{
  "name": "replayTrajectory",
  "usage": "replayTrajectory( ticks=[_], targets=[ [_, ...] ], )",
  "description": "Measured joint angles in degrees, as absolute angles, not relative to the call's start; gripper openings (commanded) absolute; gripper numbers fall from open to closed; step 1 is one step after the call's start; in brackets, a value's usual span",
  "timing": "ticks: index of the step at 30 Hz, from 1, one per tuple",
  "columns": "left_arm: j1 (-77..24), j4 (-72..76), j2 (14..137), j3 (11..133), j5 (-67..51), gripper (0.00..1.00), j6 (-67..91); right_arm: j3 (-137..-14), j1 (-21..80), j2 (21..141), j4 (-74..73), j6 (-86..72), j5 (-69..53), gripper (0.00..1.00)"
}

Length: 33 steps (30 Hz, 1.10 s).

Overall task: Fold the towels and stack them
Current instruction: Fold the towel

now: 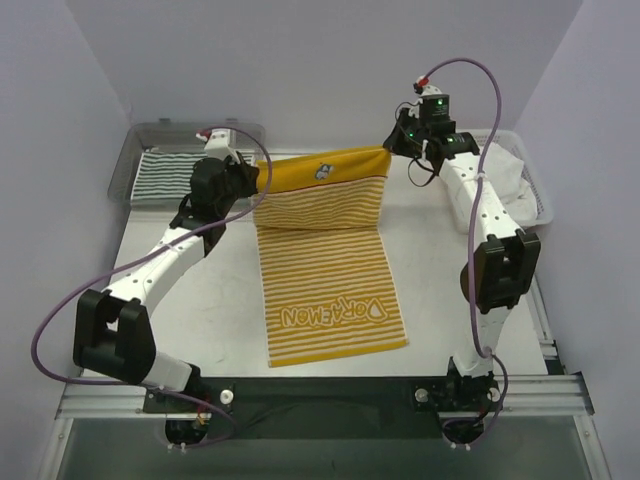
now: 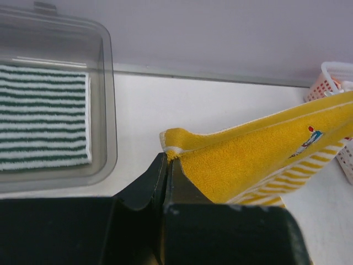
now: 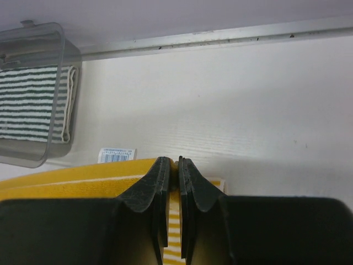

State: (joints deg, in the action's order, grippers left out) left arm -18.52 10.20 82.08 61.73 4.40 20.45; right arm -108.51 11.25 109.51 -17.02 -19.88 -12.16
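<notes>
A yellow-and-white striped towel (image 1: 330, 270) lies lengthwise on the table, its far end lifted and stretched between both grippers. My left gripper (image 1: 258, 172) is shut on the towel's far left corner (image 2: 175, 150). My right gripper (image 1: 395, 148) is shut on its far right corner (image 3: 175, 165). A small cartoon patch (image 2: 306, 141) shows on the lifted yellow band. A folded green-and-white striped towel (image 1: 170, 172) lies in the clear grey tray (image 1: 123, 170), also seen in the left wrist view (image 2: 41, 118) and the right wrist view (image 3: 33, 105). White towels (image 1: 505, 180) fill the basket.
The white mesh basket (image 1: 540, 205) stands at the back right, its pale rim also in the left wrist view (image 2: 333, 74). The tray (image 2: 107, 110) sits at the back left corner. A white barcode label (image 3: 117, 154) lies on the table beyond the towel's edge. The back wall is close behind.
</notes>
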Motion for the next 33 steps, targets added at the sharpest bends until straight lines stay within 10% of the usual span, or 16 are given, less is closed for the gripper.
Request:
replayTrajectory(
  ticks=[33],
  targets=[
    [-15.9, 13.8, 102.6, 82.8, -2.5, 0.0, 17.6, -109.1, 8.3, 113.8, -5.3, -13.8, -9.6, 0.0]
  ],
)
